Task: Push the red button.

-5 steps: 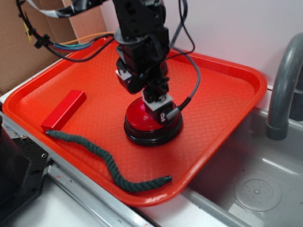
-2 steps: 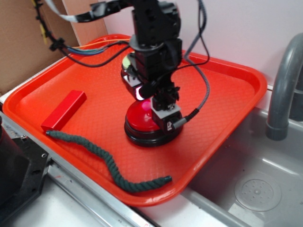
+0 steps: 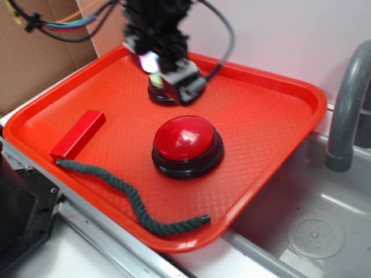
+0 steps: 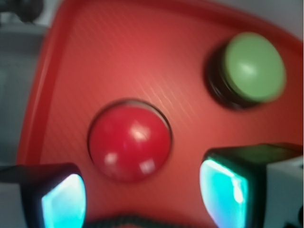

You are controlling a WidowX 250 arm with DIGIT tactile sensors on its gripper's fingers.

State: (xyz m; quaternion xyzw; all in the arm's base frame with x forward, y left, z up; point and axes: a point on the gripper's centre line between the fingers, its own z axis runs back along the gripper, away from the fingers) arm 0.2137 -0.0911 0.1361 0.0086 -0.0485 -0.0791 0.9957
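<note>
The red button (image 3: 187, 145) (image 4: 129, 142), a glossy dome on a black base, stands uncovered in the middle of the red tray (image 3: 278, 127). My gripper (image 3: 178, 86) (image 4: 142, 199) hangs blurred in the air above the tray's back left, well clear of the red button. Its jaws are open with nothing between them. In the wrist view the red button lies ahead of the two glowing pads (image 4: 64, 202), between and beyond them.
A pale green button (image 4: 254, 66) (image 3: 157, 92) sits at the tray's back, partly hidden by the gripper. A small red block (image 3: 78, 134) and a dark green rope (image 3: 127, 194) lie toward the front left. A sink (image 3: 307, 231) and grey faucet (image 3: 348, 104) are to the right.
The gripper was down on the red button's dome; it has lifted off and moved up and back to the left, leaving the button uncovered.
</note>
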